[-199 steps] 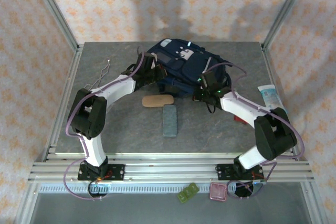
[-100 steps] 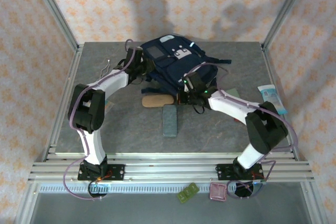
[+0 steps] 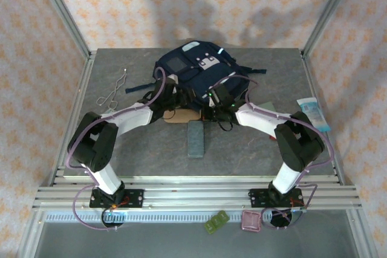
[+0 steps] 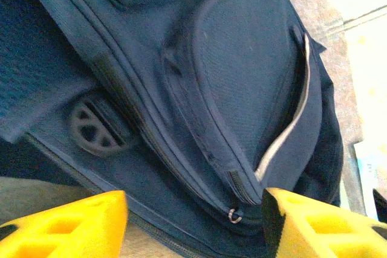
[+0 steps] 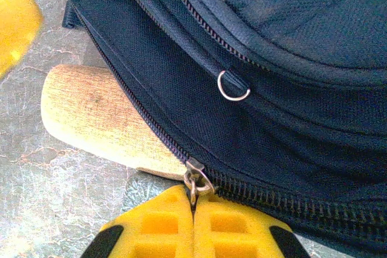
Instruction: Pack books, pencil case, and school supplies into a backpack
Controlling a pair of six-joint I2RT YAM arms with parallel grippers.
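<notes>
A grey marbled counter carries the navy backpack at the far middle. A tan oblong case lies against its near edge, with a grey-blue flat case just in front. A bent wire lies far left and a pale blue-and-white packet by the right edge.

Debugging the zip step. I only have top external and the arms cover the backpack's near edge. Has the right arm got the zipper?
Observer: Yes. In the right wrist view, the right gripper has its jaws shut on the zipper pull of the backpack.
Operator: Anything crowding the zip?
Observer: The tan case lies right beside the pull, and the backpack's edge overlaps one end of it in that view.
Operator: Is the left holding fabric?
Observer: No. The left gripper has its jaws apart with nothing between them, facing a pocket of the backpack.
</notes>
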